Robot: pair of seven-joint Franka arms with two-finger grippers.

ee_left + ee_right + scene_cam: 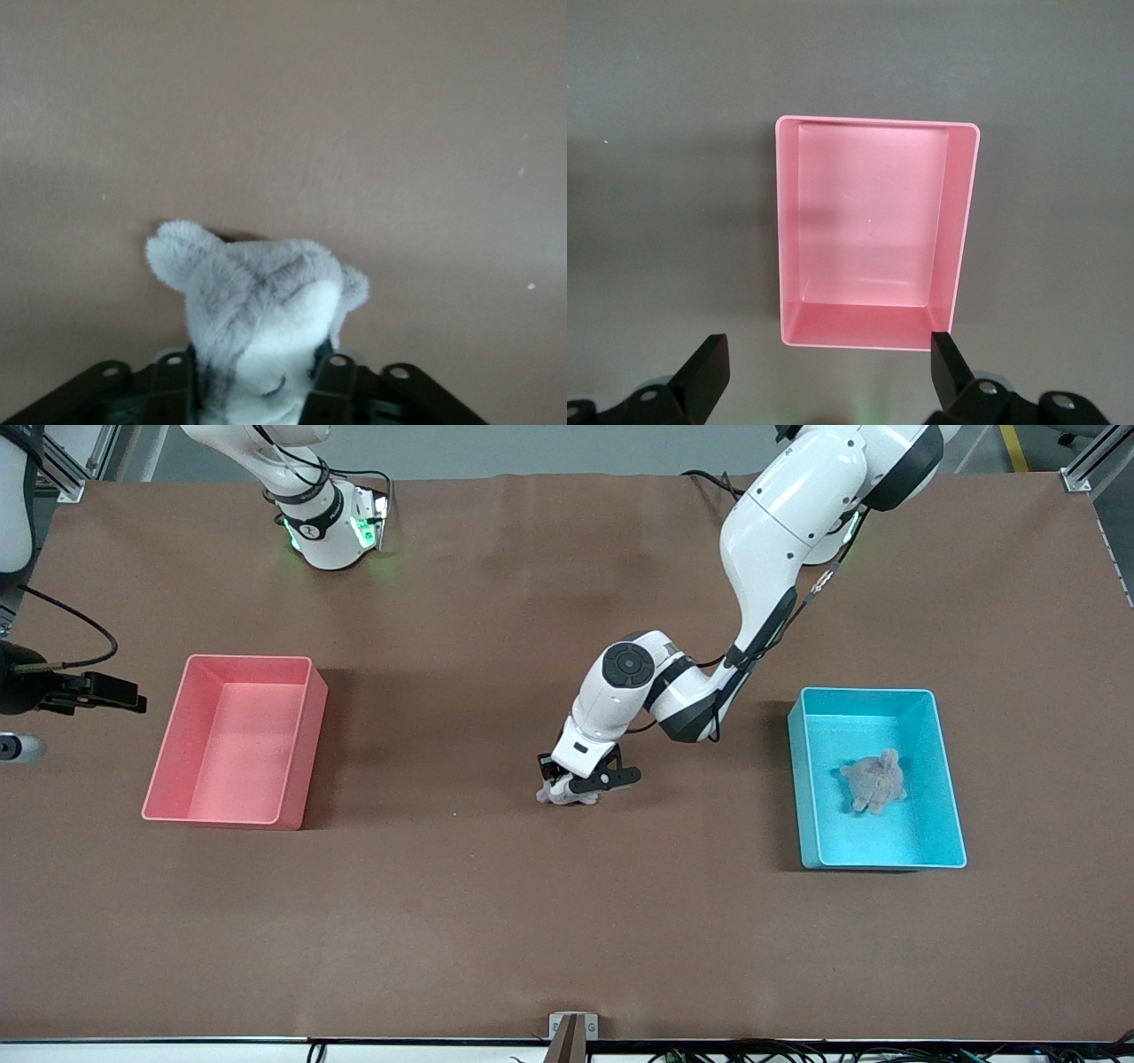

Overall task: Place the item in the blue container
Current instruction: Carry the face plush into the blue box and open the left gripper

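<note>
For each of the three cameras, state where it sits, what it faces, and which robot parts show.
Front view: high across the table, facing both arm bases; shows the left tool down on the grey plush toy, the blue container, a grey plush in it, and the pink bin.
Left wrist view: on the left arm's wrist, facing the table; its fingers flank the toy.
Right wrist view: on the right arm's wrist, above the pink bin; the open right tool shows.
Shared: front and left wrist see the toy; front and right wrist the pink bin.

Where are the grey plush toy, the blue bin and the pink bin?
grey plush toy (266, 301), left wrist view, its head.
blue bin (946, 775), front view, its side wall.
pink bin (868, 208), right wrist view, its bare floor.
</note>
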